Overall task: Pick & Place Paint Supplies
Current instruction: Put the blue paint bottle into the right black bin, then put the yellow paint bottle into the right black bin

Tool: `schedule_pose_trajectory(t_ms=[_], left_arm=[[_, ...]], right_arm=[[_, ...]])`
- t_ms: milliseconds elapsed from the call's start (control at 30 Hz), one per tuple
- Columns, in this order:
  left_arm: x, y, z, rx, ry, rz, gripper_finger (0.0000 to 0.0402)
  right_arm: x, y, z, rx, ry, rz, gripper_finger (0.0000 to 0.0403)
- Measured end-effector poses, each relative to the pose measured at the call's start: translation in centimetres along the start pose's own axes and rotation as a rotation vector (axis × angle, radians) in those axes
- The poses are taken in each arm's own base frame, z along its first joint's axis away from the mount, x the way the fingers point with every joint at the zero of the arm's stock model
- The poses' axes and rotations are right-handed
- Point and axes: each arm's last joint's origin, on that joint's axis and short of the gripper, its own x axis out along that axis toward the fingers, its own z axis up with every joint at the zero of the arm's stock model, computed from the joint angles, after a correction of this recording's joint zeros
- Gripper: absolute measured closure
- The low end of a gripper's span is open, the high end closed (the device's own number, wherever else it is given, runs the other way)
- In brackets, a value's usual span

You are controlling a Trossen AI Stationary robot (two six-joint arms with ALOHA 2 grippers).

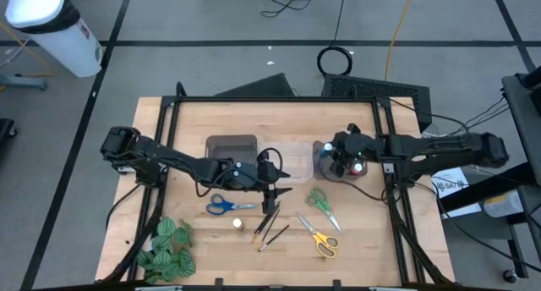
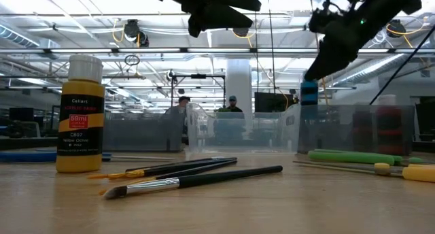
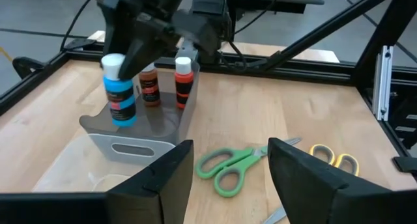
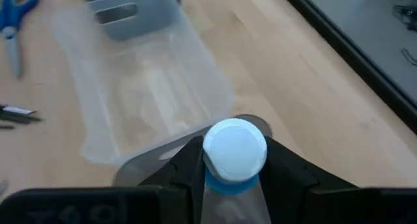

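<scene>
My right gripper [image 1: 342,161] is shut on a blue paint bottle with a white cap [image 3: 118,88], which it holds upright over a grey bin [image 3: 130,144]. Two paint bottles stand in that bin, a red-brown one [image 3: 150,84] and a red one with a white cap [image 3: 184,81]. My left gripper [image 3: 228,185] hovers open above the table's middle, with nothing between its fingers. Below it on the wood lie dark paintbrushes [image 1: 270,225], a small yellow bottle [image 2: 79,115], blue scissors [image 1: 228,205], green scissors [image 3: 228,168] and yellow scissors [image 1: 321,240]. My right gripper pinches the blue bottle's top end, at the cap and the shoulder just under it [image 4: 212,178], between its two fingers. The fingers slant down from the table's right side. The bottle hangs upright below them, its lower end at the bin's rim [image 2: 309,101]; whether it touches the bin's floor I cannot tell.
A clear bin [image 1: 287,156] and a second grey bin [image 1: 231,147] stand side by side at the table's middle, left of the bin with the bottles. A green leafy bunch [image 1: 165,249] lies at the near left corner. Black frame rails [image 1: 270,98] run around the table.
</scene>
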Motion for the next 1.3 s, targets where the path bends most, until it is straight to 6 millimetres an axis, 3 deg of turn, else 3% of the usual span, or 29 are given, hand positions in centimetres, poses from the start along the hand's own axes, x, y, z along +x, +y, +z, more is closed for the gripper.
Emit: schedule_pose_trajectory(t_ms=[300, 567, 800, 1100, 1300], left_arm=[[0.0, 0.0, 0.0, -0.001, 0.0, 0.0, 0.0215], [0.0, 0.0, 0.0, -0.001, -0.001, 0.0, 0.0228], [0.0, 0.0, 0.0, -0.002, -0.003, 0.001, 0.0237], [0.0, 0.0, 0.0, -0.011, -0.002, 0.001, 0.0232], [0.0, 0.1, -0.5, 0.003, 0.049, 0.009, 0.0213]], right_arm=[[2.2, -1.7, -2.2, 0.091, 0.038, -0.021, 0.0298], [3.1, -1.9, -4.1, 0.13, 0.072, 0.0, 0.0298], [3.3, -1.9, -4.5, 0.141, 0.059, 0.004, 0.0298], [3.4, -1.9, -4.4, 0.129, 0.043, 0.011, 0.0189], [2.9, -1.9, -4.2, 0.092, 0.009, 0.018, 0.0153]])
